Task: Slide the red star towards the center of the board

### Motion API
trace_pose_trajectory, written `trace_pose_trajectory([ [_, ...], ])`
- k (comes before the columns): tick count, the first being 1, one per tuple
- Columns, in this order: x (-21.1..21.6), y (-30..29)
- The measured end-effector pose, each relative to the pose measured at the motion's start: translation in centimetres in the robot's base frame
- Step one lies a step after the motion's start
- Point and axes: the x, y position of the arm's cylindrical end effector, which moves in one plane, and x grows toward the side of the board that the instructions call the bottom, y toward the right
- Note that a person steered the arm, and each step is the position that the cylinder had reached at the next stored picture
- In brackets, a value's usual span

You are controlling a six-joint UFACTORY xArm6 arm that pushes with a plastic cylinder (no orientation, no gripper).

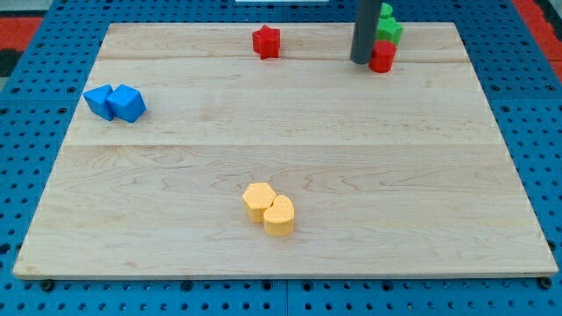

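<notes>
The red star (266,41) lies near the view's top edge of the wooden board (281,158), a little left of the middle. My tip (361,61) is down on the board to the star's right, well apart from it. The tip stands right beside a second red block (382,57), on that block's left. Two green blocks (388,26) sit just above this red block, partly hidden by the rod.
Two blue blocks (115,103) sit together at the view's left edge of the board. Two yellow blocks (270,208) sit together at the lower middle. A blue pegboard (35,53) surrounds the board.
</notes>
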Motion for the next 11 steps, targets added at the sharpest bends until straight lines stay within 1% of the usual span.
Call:
trace_pose_trajectory([
  [1, 0.0, 0.7],
  [2, 0.0, -3.6],
  [3, -1.5, -6.4],
  [4, -5.7, -6.8],
  [5, -8.5, -7.3],
  [6, -8.5, -12.1],
  [7, -6.3, -14.3],
  [8, -3.4, -14.6],
  [9, -2.4, -14.6],
  [10, -2.2, -14.6],
  [11, -4.3, -16.5],
])
